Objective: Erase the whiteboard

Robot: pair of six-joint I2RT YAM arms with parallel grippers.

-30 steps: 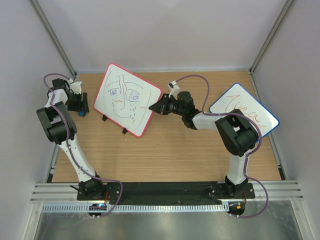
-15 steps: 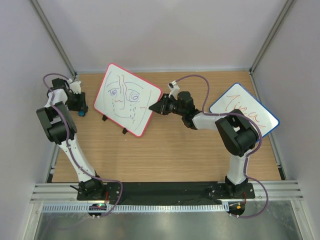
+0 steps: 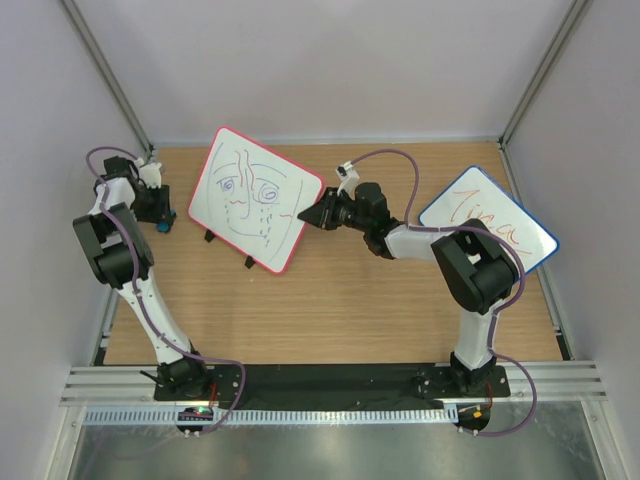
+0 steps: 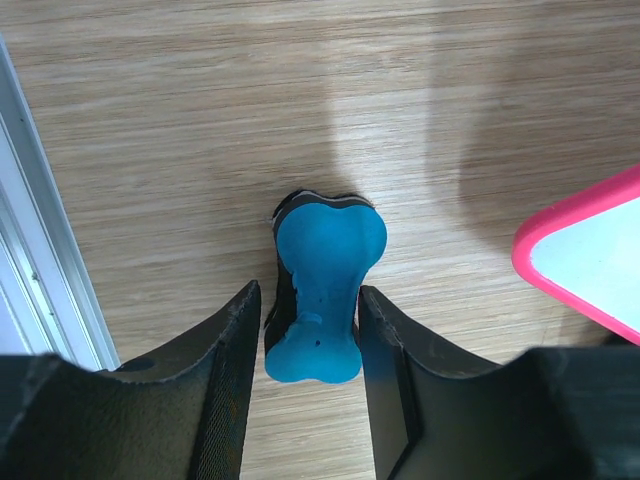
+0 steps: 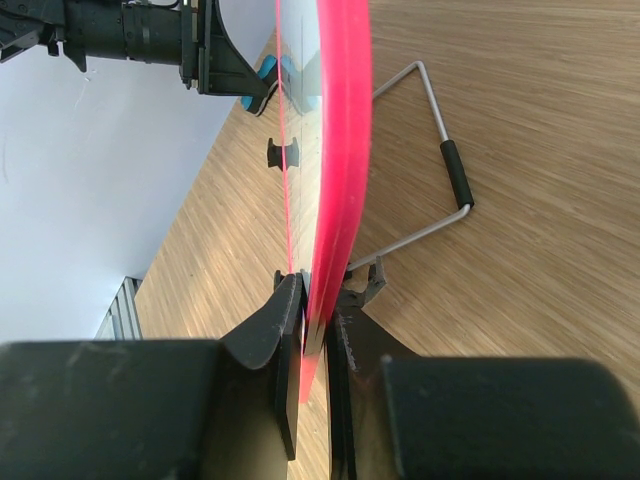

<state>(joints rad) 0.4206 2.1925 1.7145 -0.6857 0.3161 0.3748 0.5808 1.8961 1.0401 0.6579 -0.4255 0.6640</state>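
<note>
The whiteboard, white with a red-pink frame and purple and red face scribbles, stands tilted on its wire stand at the back left of the table. My right gripper is shut on its right edge. In the right wrist view both fingers pinch the red-pink frame at my right gripper. A blue eraser with a black underside lies on the wood left of the board. My left gripper has its fingers on either side of it, still closing. From above, the left gripper covers most of the eraser.
A blue-framed board with orange writing leans at the right edge. The whiteboard's wire stand rests on the wood behind it. A metal rail and the left wall lie close beside the eraser. The whiteboard's corner is just right of the left gripper.
My left gripper's fingers are closing in round the blue eraser. The right gripper and the whiteboard have not moved.
</note>
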